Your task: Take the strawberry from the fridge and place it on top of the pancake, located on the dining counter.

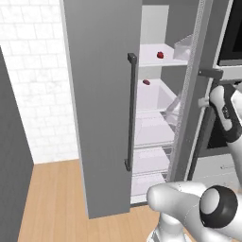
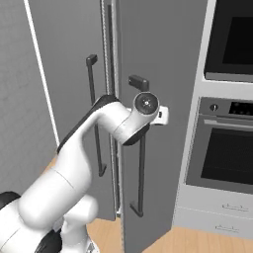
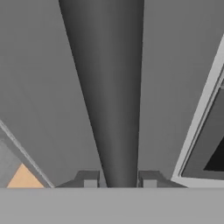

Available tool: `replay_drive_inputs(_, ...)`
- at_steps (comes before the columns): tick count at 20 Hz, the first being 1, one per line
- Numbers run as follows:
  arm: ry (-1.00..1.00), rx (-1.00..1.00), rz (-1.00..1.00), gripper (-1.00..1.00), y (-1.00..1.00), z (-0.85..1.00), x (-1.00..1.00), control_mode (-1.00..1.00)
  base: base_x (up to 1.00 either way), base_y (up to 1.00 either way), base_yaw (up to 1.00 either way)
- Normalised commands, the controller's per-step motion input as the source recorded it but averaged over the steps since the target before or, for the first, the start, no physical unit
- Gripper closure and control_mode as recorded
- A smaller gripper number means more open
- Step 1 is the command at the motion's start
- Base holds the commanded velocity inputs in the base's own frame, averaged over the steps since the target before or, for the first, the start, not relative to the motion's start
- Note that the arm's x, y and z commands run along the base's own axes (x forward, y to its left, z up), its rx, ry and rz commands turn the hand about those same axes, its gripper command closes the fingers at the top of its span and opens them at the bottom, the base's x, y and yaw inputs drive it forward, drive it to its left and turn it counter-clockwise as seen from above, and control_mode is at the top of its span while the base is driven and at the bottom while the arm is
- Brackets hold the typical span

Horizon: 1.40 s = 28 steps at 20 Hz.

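Note:
The fridge (image 1: pixel 101 94) has its left door shut, with white shelves showing beside it. A small red strawberry (image 1: pixel 160 55) lies on an upper shelf, and a second small red fruit (image 1: pixel 146 82) lies one shelf lower. The right door (image 2: pixel 158 59) stands partly ajar. My gripper (image 3: pixel 119 179) is at that door's dark bar handle (image 3: pixel 109 87), which runs between the two fingertips (image 3: pixel 89 179) with almost no gap. In the right base view the hand (image 2: pixel 160 114) sits against the handle (image 2: pixel 141 163). The pancake and the dining counter are out of view.
A built-in oven stack (image 2: pixel 227 148) with drawers below stands right of the fridge. A white tiled wall (image 1: pixel 33 71) and a grey panel (image 1: pixel 9 165) close in the left side. The open right door juts out over the wooden floor (image 1: pixel 52 198).

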Motion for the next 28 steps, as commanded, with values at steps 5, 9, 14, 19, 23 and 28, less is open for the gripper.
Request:
replay_drive_inputs(5,-0.01,0.01,0.00,-1.00,-0.21,-0.26,-0.40,-1.00,0.00,0.00,0.00)
replay_drive_inputs(9,-0.07,0.03,0.00,-1.00,0.00,-0.30,-0.28,-1.00,0.00,0.00,0.00)
replay_drive_inputs(14,0.04,0.03,0.00,-1.00,-0.09,0.00,-0.12,-1.00,0.00,0.00,0.00)
replay_drive_inputs(19,0.13,-0.09,-0.10,-1.00,0.04,0.08,-0.82,-1.00,0.00,0.00,0.00)
replay_drive_inputs(23,0.12,-0.17,-0.10,-1.00,0.16,0.01,-0.90,-1.00,0.00,0.00,0.00)
replay_drive_inputs(28,0.25,-0.50,-0.14,-1.00,0.94,0.03,-0.18,-1.00,0.00,0.00,0.00)
